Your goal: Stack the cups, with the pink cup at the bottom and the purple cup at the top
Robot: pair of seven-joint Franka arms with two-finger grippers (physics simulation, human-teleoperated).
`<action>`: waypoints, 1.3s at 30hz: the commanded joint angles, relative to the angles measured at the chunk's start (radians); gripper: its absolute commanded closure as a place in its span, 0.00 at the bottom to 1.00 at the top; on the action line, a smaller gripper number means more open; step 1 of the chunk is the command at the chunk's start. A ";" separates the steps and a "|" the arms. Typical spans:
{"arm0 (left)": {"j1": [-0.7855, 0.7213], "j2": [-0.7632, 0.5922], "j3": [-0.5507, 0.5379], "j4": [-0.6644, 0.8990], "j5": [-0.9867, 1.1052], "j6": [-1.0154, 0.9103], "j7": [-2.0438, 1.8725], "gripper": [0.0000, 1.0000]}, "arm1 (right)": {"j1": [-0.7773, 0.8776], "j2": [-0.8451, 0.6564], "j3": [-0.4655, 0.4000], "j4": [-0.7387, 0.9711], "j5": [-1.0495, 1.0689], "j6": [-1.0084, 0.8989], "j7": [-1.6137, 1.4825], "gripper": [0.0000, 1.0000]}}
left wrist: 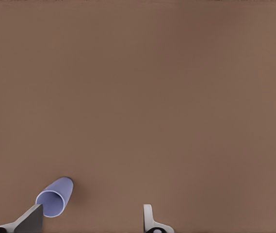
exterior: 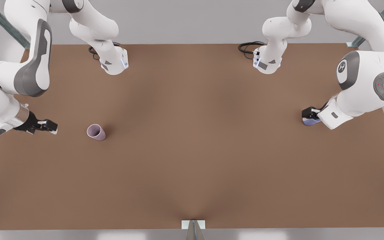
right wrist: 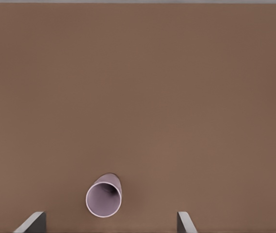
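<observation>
The pink cup [exterior: 96,132] stands on the brown table [exterior: 192,160] toward the front view's left, mouth open upward. My right gripper [exterior: 50,127] hovers open a short way to its left; in the right wrist view the pink cup [right wrist: 104,197] lies just ahead of the open right gripper [right wrist: 108,222], roughly centred between its fingers. At the front view's right, the purple cup [exterior: 312,122] is partly covered by my left gripper [exterior: 309,116]. In the left wrist view the purple cup [left wrist: 55,196] sits just past one finger [left wrist: 31,221] of the open left gripper [left wrist: 91,219].
Two arm bases with black cables [exterior: 250,46] stand along the table's far edge. A small white bracket [exterior: 193,224] sits at the middle of the near edge. Bare brown tabletop spans the stretch between the two cups.
</observation>
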 commanded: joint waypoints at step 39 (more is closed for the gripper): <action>-0.002 0.027 0.000 -0.007 0.007 -0.005 -0.032 0.00 | 0.004 0.052 -0.005 -0.639 0.037 0.533 -0.235 0.00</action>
